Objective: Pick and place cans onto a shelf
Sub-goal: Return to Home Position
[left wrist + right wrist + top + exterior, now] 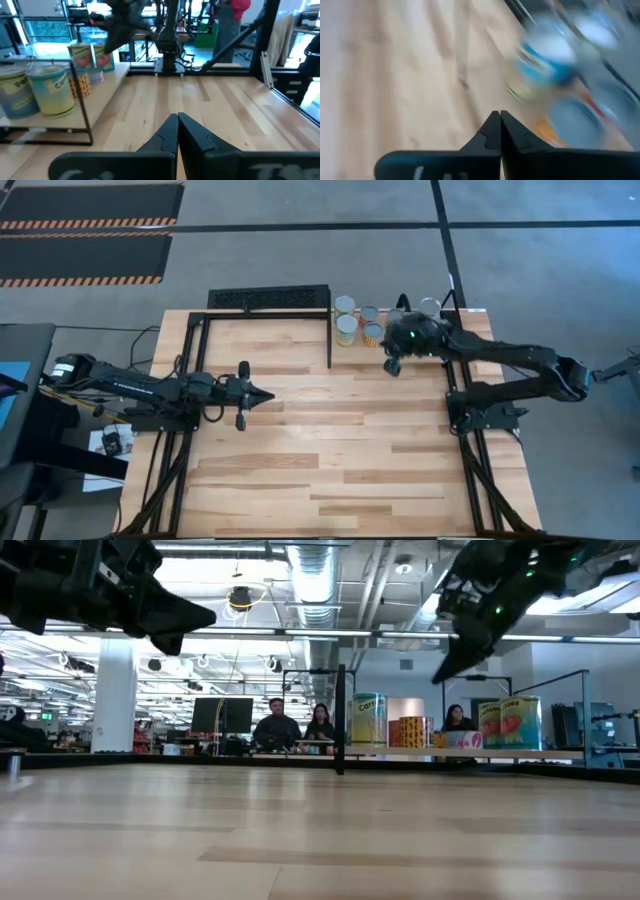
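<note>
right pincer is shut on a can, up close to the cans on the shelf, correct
No: the right pincer is shut but empty, as the right wrist view shows; it is close to the cans on the shelf.

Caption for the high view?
The cans stand on the shelf at the table's back edge; right gripper shut, raised near them; left gripper shut over the table's left side.
</note>
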